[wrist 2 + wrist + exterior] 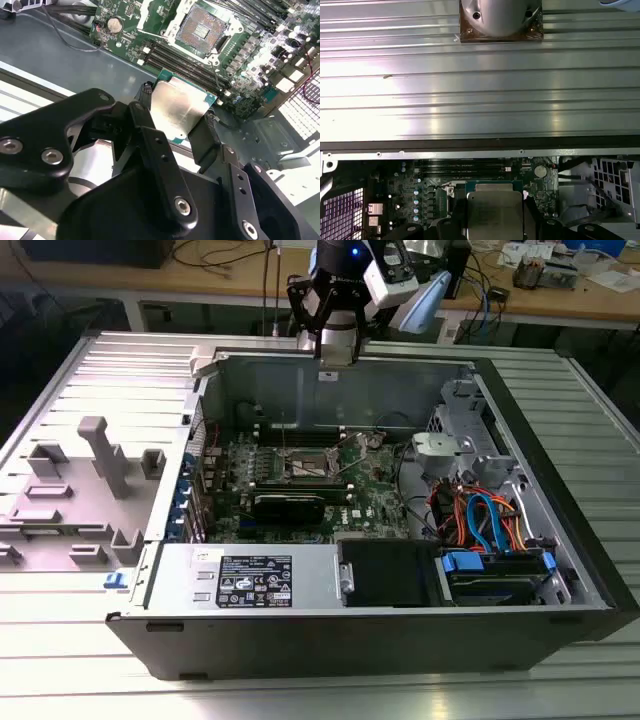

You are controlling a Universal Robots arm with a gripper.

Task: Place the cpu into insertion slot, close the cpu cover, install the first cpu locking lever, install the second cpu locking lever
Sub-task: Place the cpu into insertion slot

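Note:
My gripper (175,119) is shut on the cpu (177,107), a flat square chip with a dull silver top, one black finger on each of two opposite edges. The first wrist view shows the same hold on the cpu (492,210) by my gripper (493,222). Beyond the chip lies the insertion slot (202,30), its dark pin field bare inside a shiny rim on the green board. The cpu cover (151,12) appears swung up beside it. In the exterior view my gripper (335,358) hangs over the case's back wall, well above the insertion slot (310,468).
Long black memory slots (185,62) run between chip and socket. The open case holds a grey drive cage (470,430), a black fan shroud (390,570), orange and blue cables (485,520) and a power supply (250,575). Grey fixtures (100,455) stand on the ribbed table (470,90).

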